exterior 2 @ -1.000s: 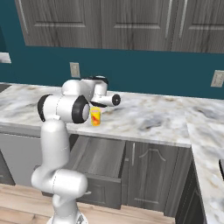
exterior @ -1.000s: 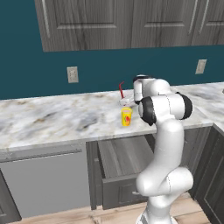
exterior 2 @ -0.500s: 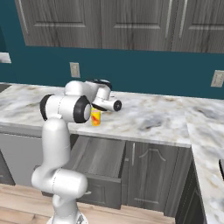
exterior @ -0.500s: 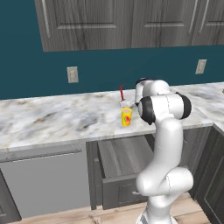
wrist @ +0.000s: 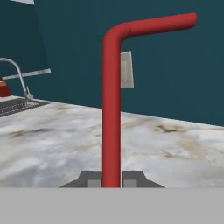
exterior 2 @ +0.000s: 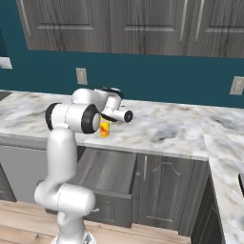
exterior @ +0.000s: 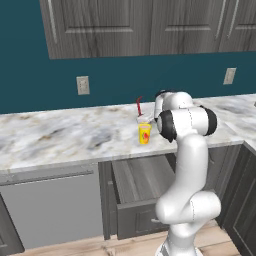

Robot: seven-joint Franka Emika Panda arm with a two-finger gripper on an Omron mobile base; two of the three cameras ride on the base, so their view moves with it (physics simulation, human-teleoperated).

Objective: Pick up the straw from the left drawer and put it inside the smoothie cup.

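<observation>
No writing, number or brand can be read anywhere. The smoothie cup (exterior: 144, 134) on the bench (exterior: 60, 135) bears a red mark on its side, perhaps a logo, too small to make out.

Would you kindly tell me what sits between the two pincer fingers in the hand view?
The straw stands upright between the fingertips, its bent end at the top, with marble counter behind it. The pincer appears shut on it.

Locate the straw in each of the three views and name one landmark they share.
Left base view: the straw rises above the smoothie cup, centre.
Right base view: I cannot make it out near the cup.
Hand view: upright, centre, between the gripper fingertips.
Shared landmark: the wall outlet.
</observation>
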